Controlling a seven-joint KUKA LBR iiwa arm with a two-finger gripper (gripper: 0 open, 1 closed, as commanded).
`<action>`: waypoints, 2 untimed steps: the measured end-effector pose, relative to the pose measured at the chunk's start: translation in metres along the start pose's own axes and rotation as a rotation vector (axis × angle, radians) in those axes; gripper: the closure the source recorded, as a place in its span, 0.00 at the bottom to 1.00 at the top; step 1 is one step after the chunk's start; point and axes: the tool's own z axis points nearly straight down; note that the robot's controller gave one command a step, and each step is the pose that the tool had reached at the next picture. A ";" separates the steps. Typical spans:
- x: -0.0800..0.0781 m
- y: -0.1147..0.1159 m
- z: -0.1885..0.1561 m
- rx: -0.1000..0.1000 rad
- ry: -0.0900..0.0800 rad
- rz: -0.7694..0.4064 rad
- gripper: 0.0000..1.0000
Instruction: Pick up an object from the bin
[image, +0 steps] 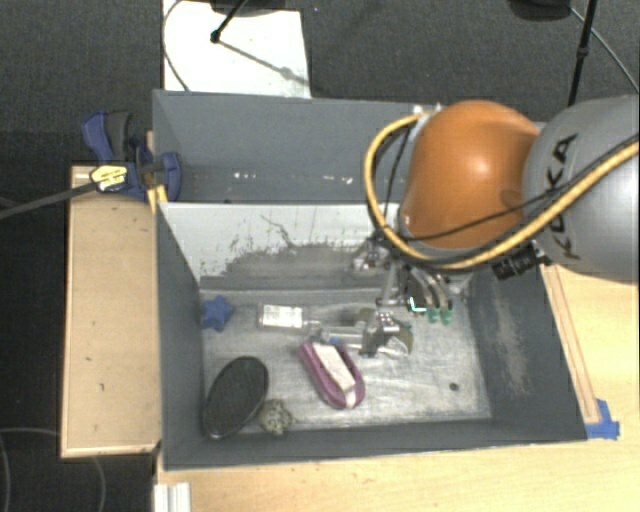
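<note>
My gripper (383, 330) hangs below the orange wrist cover, low over the middle of the bin floor. Just to its lower left lies a purple and white pouch-like thing (333, 373), tilted, its upper end close to the gripper's tip. A small clear bottle with a white label (282, 318) lies on its side to the gripper's left, with a pale clear piece (398, 345) at the gripper's tip. Whether the gripper touches either of them I cannot tell.
A black oval thing (236, 395) rests in the front left corner with a small speckled grey lump (275, 417) beside it. A little blue thing (215, 313) sits by the left wall. The arm covers the bin's back right part.
</note>
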 end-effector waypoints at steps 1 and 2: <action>-0.024 -0.042 0.112 0.001 -0.001 -0.284 0.00; -0.064 -0.079 0.160 0.002 -0.007 -0.495 0.00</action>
